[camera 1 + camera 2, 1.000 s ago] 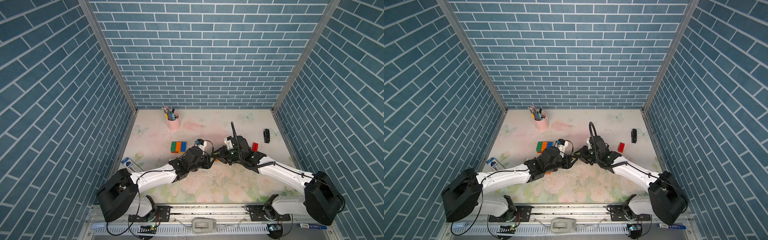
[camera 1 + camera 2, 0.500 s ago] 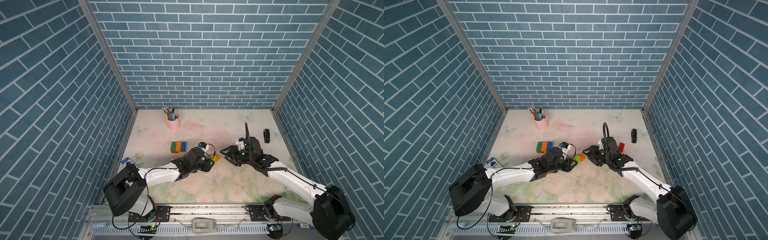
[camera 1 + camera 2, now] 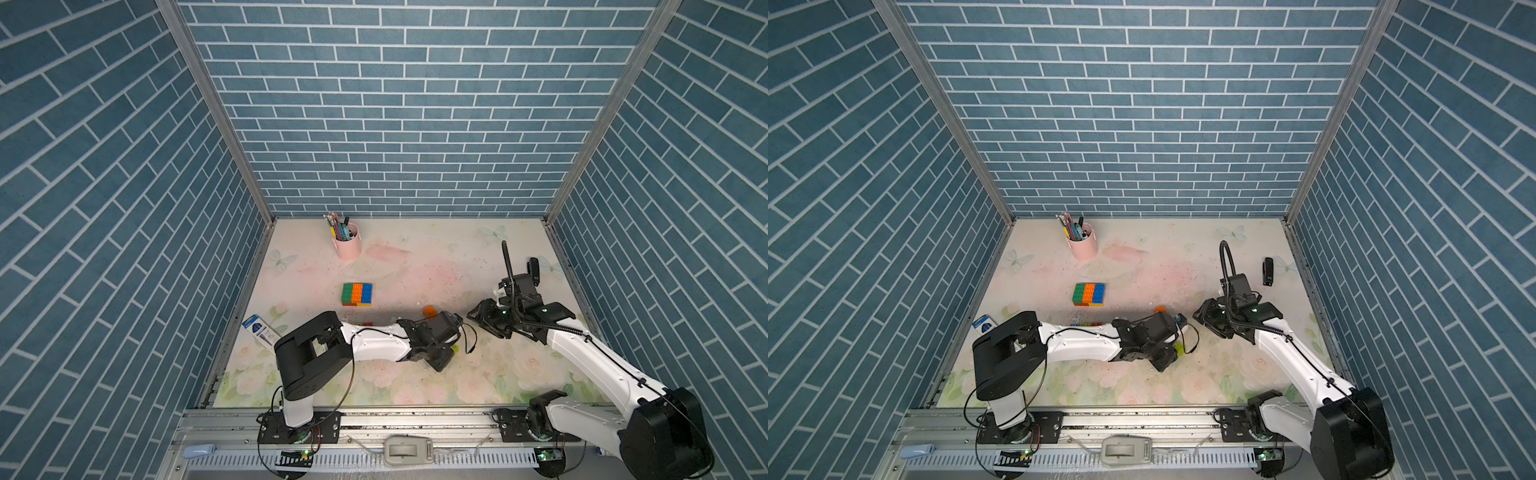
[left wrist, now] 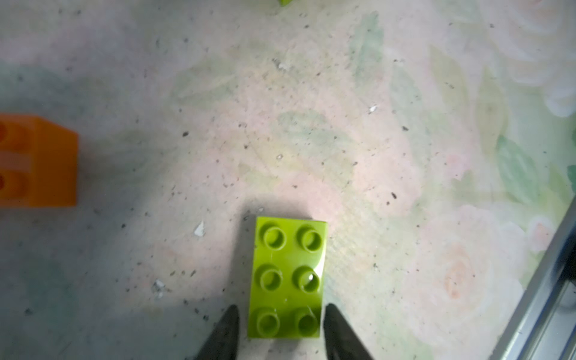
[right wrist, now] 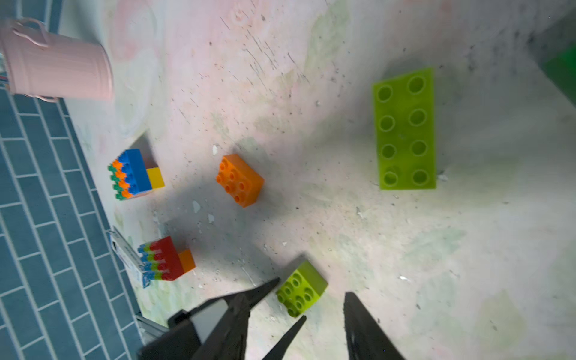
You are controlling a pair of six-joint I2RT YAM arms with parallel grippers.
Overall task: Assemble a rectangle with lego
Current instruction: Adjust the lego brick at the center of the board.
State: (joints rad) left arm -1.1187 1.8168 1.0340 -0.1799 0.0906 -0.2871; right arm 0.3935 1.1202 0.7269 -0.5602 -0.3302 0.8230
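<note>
Straddling lime brick (image 4: 286, 274) — left claw (image 4: 282, 307); jaws apart.

In both top views the left arm (image 3: 374, 343) covers most of the stack of bricks (image 3: 366, 324) just behind it. In a top view you get only a lime sliver (image 3: 1179, 348) beside its wrist. In the left wrist view, the picture's edge cuts the orange brick (image 4: 37, 160) and the fingers of the left gripper (image 4: 281, 324). In the right wrist view the pink cup (image 5: 59, 68) is cropped. You cannot tell what the blurred dark green shape (image 5: 561, 74) at the edge is.
</note>
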